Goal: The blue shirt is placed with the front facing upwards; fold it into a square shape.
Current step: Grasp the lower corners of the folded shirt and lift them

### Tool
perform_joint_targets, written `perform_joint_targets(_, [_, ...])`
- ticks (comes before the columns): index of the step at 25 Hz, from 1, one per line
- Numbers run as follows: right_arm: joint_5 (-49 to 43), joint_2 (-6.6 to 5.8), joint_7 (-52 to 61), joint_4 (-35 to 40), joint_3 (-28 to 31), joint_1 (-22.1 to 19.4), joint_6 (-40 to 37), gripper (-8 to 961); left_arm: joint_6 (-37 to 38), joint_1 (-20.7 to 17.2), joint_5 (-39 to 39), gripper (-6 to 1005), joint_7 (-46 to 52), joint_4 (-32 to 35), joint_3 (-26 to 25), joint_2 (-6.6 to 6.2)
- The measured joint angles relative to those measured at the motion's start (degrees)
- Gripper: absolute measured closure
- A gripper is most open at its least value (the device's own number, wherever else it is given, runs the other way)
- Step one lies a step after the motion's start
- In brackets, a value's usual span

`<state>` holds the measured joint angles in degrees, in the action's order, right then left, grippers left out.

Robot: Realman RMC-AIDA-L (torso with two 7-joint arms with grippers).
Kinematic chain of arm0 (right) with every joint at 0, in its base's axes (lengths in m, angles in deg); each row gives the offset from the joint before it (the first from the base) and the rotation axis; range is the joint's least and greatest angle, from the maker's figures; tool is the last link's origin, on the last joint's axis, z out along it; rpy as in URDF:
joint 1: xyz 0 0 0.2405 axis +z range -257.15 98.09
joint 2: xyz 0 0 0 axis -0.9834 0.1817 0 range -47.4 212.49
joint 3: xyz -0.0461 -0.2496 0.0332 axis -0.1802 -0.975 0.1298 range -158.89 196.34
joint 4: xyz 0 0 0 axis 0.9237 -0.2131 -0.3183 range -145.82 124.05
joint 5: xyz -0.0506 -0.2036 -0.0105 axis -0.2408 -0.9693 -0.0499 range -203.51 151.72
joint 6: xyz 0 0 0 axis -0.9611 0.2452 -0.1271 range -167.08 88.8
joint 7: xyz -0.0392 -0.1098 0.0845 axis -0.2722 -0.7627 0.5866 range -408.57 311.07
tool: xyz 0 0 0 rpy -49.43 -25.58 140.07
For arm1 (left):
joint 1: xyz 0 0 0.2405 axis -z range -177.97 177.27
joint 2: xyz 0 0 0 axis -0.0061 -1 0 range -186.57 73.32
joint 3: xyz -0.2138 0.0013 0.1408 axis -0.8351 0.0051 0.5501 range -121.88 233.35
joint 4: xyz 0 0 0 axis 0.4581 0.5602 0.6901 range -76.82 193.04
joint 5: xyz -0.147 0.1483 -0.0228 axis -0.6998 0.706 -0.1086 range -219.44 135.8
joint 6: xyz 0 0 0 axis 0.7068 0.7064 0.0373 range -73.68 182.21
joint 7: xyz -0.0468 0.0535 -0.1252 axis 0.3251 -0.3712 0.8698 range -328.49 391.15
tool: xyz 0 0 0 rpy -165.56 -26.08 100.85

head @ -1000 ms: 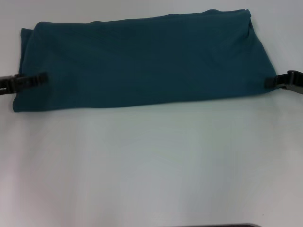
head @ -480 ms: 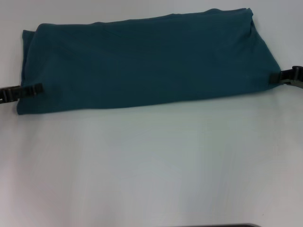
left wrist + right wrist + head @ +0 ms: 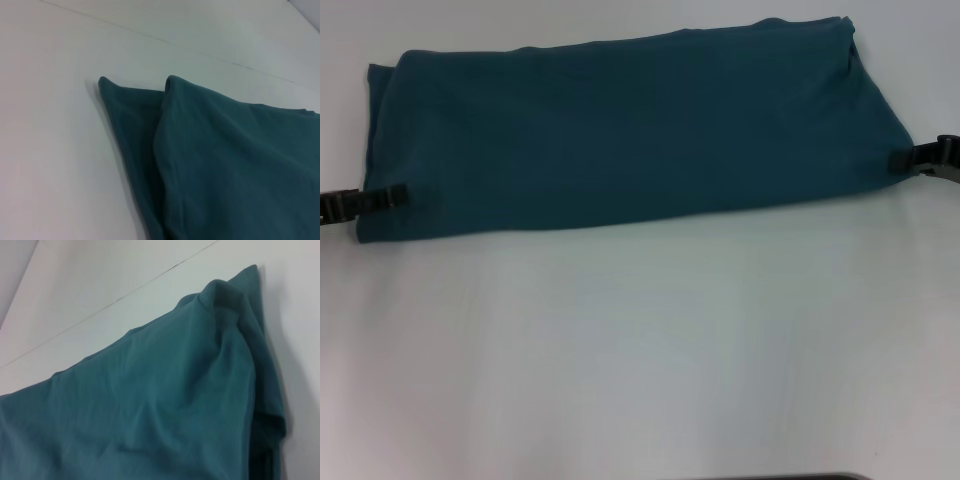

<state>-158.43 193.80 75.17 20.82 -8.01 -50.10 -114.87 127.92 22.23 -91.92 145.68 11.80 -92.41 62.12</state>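
The blue shirt [image 3: 620, 135] lies folded into a wide band across the upper half of the frame on the white worktop [image 3: 640, 350]. The left gripper [image 3: 395, 196] sits at its left edge and the right gripper [image 3: 902, 161] at its right edge. Whether either gripper's fingers are clenched or released cannot be told.

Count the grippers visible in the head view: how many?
2. The left gripper is at the blue shirt's left end, the right gripper at its right end.

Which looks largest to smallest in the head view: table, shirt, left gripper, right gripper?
1. table
2. blue shirt
3. left gripper and right gripper: both partly cut off at the picture's edges, so unranked.
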Motion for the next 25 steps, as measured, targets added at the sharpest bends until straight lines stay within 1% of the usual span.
perform_joint_targets(7, [0.0, 0.01, 0.0, -0.1, 0.1, 0.0, 0.1, 941, 2.9, 0.8, 1.1, 124, 0.5, 0.4, 0.8, -1.06])
perform_joint_targets(11, [0.0, 0.01, 0.0, -0.2, 0.1, 0.0, 0.2, 941, 4.8, 1.3, 2.6, 124, 0.8, 0.3, 0.8, -1.12])
perform_joint_targets(18, [0.0, 0.01, 0.5, 0.0, 0.1, 0.2, 0.2, 941, 7.9, 1.6, 2.4, 123, 0.9, -0.6, 0.4, -1.43])
perform_joint_targets(25, [0.0, 0.01, 0.7, 0.0, 0.0, 0.5, 0.3, 941, 7.2, 2.0, 2.7, 126, 0.9, -0.5, 0.5, -1.84])
